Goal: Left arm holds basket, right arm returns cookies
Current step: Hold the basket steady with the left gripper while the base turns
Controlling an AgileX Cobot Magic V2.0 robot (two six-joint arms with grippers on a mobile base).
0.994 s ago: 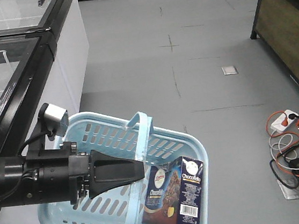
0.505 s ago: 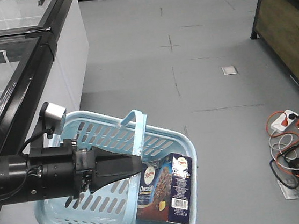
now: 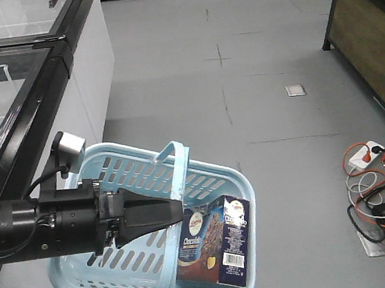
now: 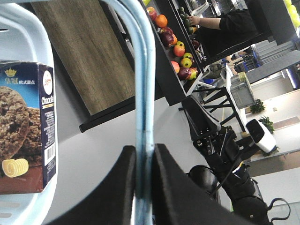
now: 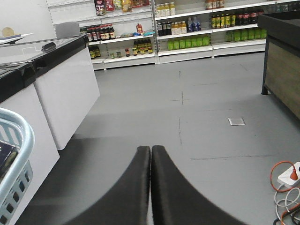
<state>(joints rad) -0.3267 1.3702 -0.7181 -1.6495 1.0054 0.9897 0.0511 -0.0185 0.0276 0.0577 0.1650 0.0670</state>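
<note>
The light blue basket hangs above the grey floor in the front view. My left gripper is shut on its arched handle. In the left wrist view both black fingers pinch that handle, with the left gripper meeting it low in the frame. The navy cookies carton stands tilted in the basket's right end and also shows as the cookies. My right gripper is shut on nothing over bare floor. The basket's rim is at its far left.
A white freezer cabinet with a black rim runs along the left. A dark wood-sided stand is at the right. Orange and black cables with a power strip lie on the floor. Stocked shelves line the back.
The left arm and basket shifted left and slightly down, then settled. The cookies carton slid and tilted with the swinging basket. The grip on the handle stayed shut.
</note>
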